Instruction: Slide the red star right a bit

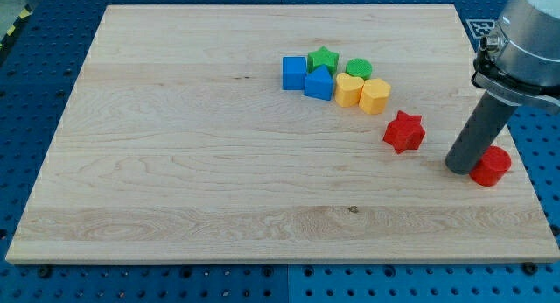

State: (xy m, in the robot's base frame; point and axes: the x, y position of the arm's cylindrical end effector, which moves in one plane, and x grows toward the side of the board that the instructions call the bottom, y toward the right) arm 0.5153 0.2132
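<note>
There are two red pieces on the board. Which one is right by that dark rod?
The red cylinder, touching my tip on the view's right. The red star sits apart, further left.

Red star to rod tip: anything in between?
Nothing. In the camera view only bare board separates the red star from my tip, which sits to the star's right, against the red cylinder.

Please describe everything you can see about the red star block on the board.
The red star is a small, thick block, plain matte red, like painted wood or plastic. It lies flat on the wooden board, in the view's right half. Nothing touches it. The nearest yellow block sits up and to the view's left, apart from it. My tip stands to its right with a gap between, next to the red cylinder.
</note>
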